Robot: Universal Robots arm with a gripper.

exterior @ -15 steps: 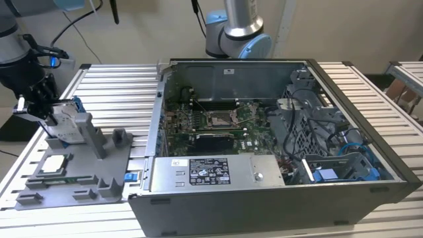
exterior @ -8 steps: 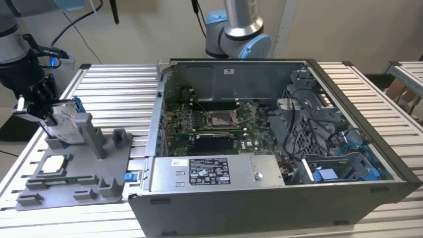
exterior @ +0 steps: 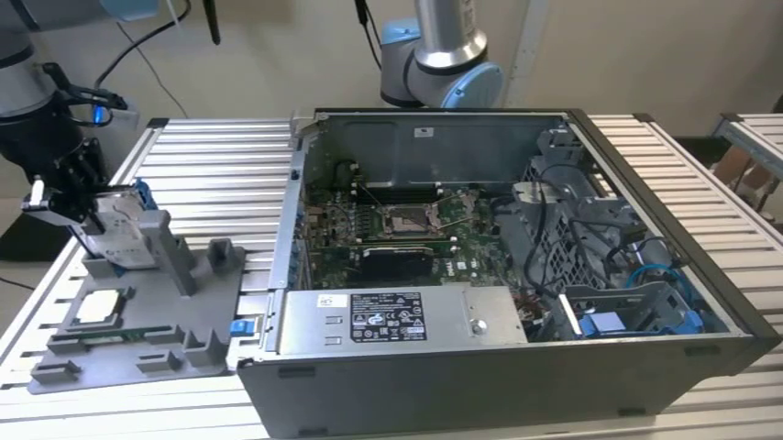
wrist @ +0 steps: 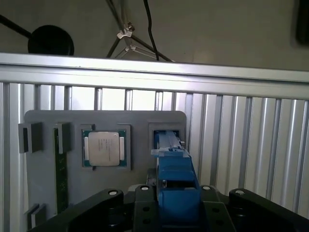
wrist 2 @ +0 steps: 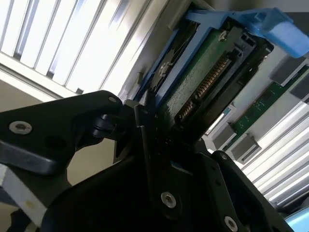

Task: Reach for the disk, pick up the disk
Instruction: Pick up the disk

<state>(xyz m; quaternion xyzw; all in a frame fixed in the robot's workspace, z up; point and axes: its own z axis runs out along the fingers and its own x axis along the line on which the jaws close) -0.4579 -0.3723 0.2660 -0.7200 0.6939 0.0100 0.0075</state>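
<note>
- The claw [wrist: 175, 192] is clamped on the disk [wrist 2: 203, 79], with the blue frame pinched between its black fingers.
- The disk stands on edge at the grey tray [exterior: 135, 344], at the exterior view's left, well apart from the open computer case [exterior: 490, 376].

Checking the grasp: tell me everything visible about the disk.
The disk is a flat silver drive with a white label, clipped in a blue plastic frame; the second wrist view shows its green circuit board and a connector row. It stands on edge in a slot of the gray holder, on the exterior view's left, with the gripper shut on it.
</note>
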